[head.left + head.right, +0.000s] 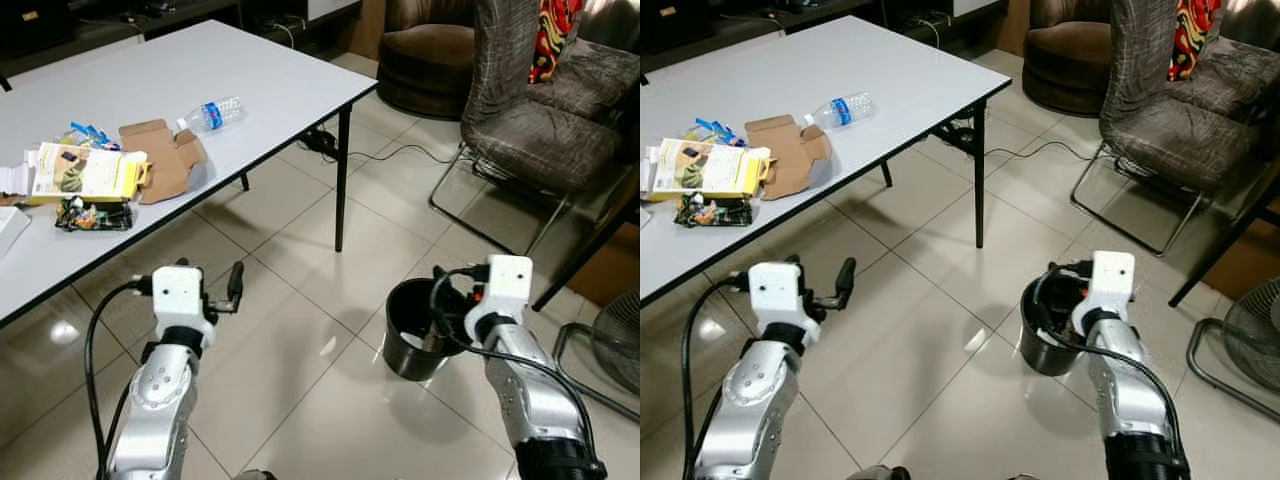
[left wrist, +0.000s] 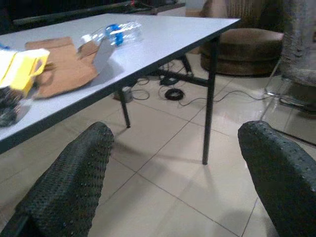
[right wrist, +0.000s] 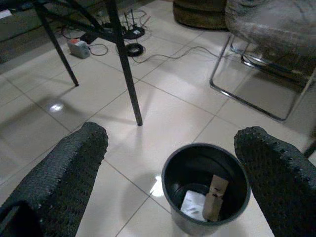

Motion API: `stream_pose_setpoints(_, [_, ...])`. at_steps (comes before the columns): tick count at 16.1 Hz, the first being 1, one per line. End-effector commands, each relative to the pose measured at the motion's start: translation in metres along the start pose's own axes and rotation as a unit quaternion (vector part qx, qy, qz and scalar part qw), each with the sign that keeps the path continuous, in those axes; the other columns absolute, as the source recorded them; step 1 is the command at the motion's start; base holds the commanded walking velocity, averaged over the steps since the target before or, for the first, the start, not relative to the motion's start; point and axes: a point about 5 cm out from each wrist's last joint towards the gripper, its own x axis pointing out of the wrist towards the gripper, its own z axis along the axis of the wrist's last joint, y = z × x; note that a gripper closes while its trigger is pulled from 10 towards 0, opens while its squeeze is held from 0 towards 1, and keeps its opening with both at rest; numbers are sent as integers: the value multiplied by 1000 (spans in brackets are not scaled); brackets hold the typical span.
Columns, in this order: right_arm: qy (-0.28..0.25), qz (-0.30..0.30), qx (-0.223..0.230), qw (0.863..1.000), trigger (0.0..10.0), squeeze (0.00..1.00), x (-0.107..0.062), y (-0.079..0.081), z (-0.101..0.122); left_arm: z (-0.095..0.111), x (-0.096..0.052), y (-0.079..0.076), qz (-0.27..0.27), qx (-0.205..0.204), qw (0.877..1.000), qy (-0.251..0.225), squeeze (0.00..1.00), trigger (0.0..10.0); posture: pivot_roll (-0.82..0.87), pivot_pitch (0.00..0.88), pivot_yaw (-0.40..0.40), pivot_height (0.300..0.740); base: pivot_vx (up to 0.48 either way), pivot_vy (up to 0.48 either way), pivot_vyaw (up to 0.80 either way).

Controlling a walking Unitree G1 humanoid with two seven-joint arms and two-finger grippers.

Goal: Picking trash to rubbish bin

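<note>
Step in hand: While both grippers are hanging empty, the job is, by my judgement, fetching the next piece of trash from the worktop.
Left gripper (image 2: 173, 182): fingers are standing spread wide with nothing between them, hovering over the floor just short of the worktop (image 1: 200, 75) edge.
Right gripper (image 3: 173, 182): fingers are spread too, holding nothing, poised above the rubbish bin (image 3: 205, 190).
Rubbish bin: sitting on the tiled floor by the right arm, with a white scrap and a brown piece already lying inside.
Trash: yellow box (image 1: 85, 172), brown cardboard (image 1: 165, 155), dark wrapper (image 1: 93, 214) and plastic bottle (image 1: 212, 114) are lying on the worktop.
Doing it well: the left gripper is nearest, so raising it above the worktop edge before reaching in, and taking the near wrapper or box first.
Risk: the bottle is lying on its side and may roll.
</note>
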Motion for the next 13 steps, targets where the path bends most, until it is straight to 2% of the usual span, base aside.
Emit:
stream_pose_setpoints(1, [-4, -1, 4, 1000, 10000, 0, -1, 0, 3, -3, 1, 0, -6, 4, 1000, 9, 0, 10000, -114, 57, 63, 740, 0, 0, 0])
stream_pose_setpoints(3, [1, 0, 5, 1000, 10000, 0, 1, 2, 3, -3, 2, 2, 1, 0, 1000, 11, 0, 10000, -114, 58, 60, 740, 0, 0, -800])
stream_pose_setpoints(5, [19, 0, -6, 1000, 10000, 0, 4, 4, 1, -5, 1, 1, 4, -2, 1000, 15, 0, 10000, -116, 60, 51, 740, 0, 0, 0])
stream_pose_setpoints(7, [18, 23, 39, 999, 10000, 0, 4, 7, 4, -6, 1, -1, 8, -1, 1000, 15, 0, 10000, -116, 61, 48, 740, 0, 0, 0])
stream_pose_setpoints(8, [24, 26, 79, 996, 10000, 0, 6, 7, 5, -7, 2, 2, 18, 5, 1000, 14, 0, 10000, -117, 63, 44, 740, 0, 0, 0])
stream_pose_setpoints(9, [45, 23, 90, 995, 10000, 0, 9, 7, 1, -7, 2, 3, 21, 4, 1000, 14, 0, 10000, -116, 65, 43, 740, 0, 0, 0])
stream_pose_setpoints(11, [60, 43, 84, 994, 10000, 0, 12, 11, -2, -7, 4, 5, 22, 1, 1000, 14, 0, 10000, -116, 65, 43, 740, 0, 0, 0])
stream_pose_setpoints(12, [61, 65, 54, 995, 10000, 0, 15, 16, -1, -6, 4, 4, 20, 0, 1000, 12, 0, 10000, -111, 67, 41, 740, 0, 0, 0])
stream_pose_setpoints(13, [62, 97, 77, 990, 10000, 0, 18, 22, 1, -5, 5, 3, 19, -2, 1000, 11, 0, 10000, -111, 67, 41, 740, 0, 0, 0])
